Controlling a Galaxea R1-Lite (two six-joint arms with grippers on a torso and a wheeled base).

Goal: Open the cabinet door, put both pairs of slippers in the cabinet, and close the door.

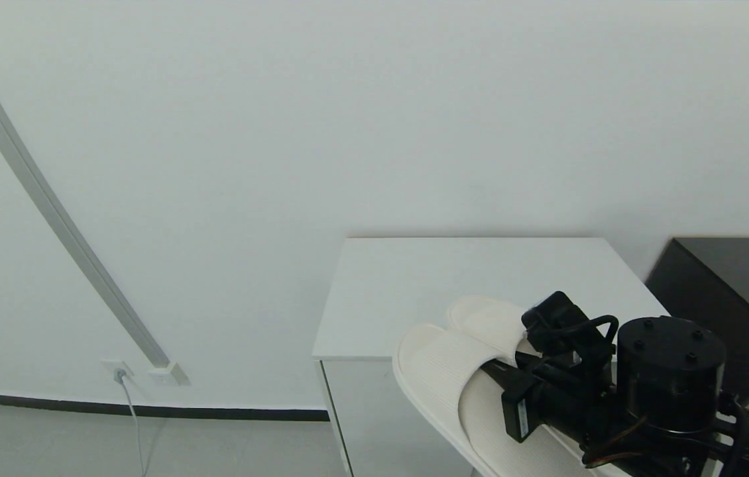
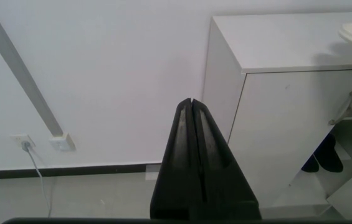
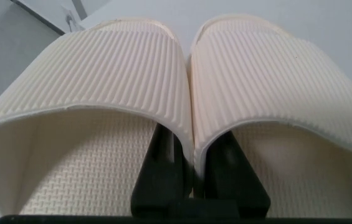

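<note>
a pair of cream ribbed slippers (image 1: 454, 371) is held in the air by the right end effector (image 3: 193, 165), over the middle of the front edge of the white cabinet (image 1: 454, 278) and a little above its top. its two fingers (image 3: 163, 168) go one into each slipper and clamp the adjoining strap walls together. that keeps the slippers side by side as one bundle, toes toward the cabinet's back, a grip that likely lets the whole pair be set down in one go. the right arm comes in from the cabinet's front right with its wrist roughly level. it would probably have to drop lower before the pair could reach a shelf. the left end effector (image 2: 192, 124) hangs in front of the cabinet, off its left side, fingers pressed flat together with nothing between them. the cabinet's left door (image 2: 288, 130), with a bar handle (image 2: 349, 107), is shut; the right one appears swung open. past the left door's handle edge shelves show, with dark shoes (image 2: 325, 155) on a lower one. the opening looks done, and loading this pair seems to be the step in hand.
</note>
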